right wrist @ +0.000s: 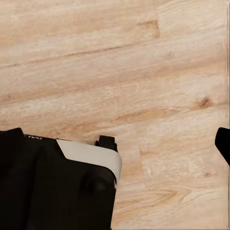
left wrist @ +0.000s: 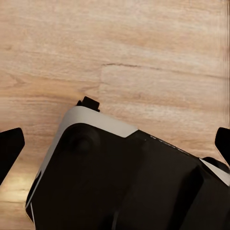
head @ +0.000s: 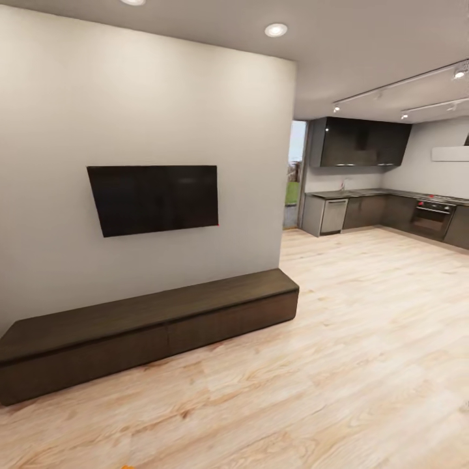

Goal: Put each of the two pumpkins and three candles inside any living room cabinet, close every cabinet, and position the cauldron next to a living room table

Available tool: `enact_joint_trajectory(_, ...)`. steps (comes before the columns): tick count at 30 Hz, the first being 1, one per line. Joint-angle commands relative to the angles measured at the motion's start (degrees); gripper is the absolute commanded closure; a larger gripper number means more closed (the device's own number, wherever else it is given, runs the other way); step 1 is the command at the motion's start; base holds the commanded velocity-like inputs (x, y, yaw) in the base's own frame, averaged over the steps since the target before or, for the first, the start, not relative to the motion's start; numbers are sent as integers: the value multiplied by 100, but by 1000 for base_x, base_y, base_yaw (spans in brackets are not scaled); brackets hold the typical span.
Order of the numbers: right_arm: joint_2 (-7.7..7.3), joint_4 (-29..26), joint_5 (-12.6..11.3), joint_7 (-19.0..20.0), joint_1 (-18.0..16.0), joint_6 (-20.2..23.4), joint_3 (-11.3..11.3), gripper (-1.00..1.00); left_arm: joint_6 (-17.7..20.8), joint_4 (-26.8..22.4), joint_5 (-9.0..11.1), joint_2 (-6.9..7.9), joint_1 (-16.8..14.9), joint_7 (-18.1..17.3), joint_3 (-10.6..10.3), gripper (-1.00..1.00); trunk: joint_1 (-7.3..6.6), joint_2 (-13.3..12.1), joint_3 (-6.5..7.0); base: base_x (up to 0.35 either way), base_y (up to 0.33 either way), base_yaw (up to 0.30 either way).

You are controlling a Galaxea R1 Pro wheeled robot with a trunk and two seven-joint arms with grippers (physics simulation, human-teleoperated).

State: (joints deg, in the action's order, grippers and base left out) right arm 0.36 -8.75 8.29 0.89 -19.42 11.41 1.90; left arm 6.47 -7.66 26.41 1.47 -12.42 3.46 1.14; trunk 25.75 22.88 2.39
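The long, low dark brown cabinet [head: 150, 322] runs along the white wall under the TV, ahead and to the left in the head view. Its flat fronts sit flush and look closed, and its top is bare. The pumpkins, candles, cauldron and table are out of view. My left gripper [left wrist: 115, 143] hangs open over the plank floor, its black fingertips [left wrist: 9, 148] far apart and nothing between them. My right gripper [right wrist: 115, 143] is also open and empty above the floor, with one fingertip [right wrist: 223, 143] at the picture's edge.
A black TV [head: 155, 198] hangs on the wall above the cabinet. Light wood floor [head: 339, 365] stretches right toward a dark kitchen [head: 384, 208] with an oven. My own black and white base [left wrist: 124, 182] lies under both wrists.
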Motion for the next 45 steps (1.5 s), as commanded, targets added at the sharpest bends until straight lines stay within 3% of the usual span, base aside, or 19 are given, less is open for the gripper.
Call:
enact_joint_trajectory(1,-1,-10,53,12,1,-78,15,-100,25,-16,14,-3,2,24,10,-100,3,3,-2,114,-319,0)
enact_joint_trajectory(7,-1,-5,58,13,5,-450,11,-100,6,-29,14,-18,2,24,9,-100,3,3,-2,119,-323,0)
enact_joint_trajectory(26,-1,-4,44,4,11,-499,3,-100,53,-120,-2,-96,2,24,9,-100,3,3,-2,144,-316,0)
enact_joint_trajectory(36,-1,34,53,8,17,-500,12,-100,42,-62,0,-129,2,24,0,-100,3,3,-2,331,-34,11)
enact_joint_trajectory(45,-1,39,58,-5,18,-500,5,-100,39,-60,-22,-177,2,24,0,-100,3,3,-2,345,-1,224)
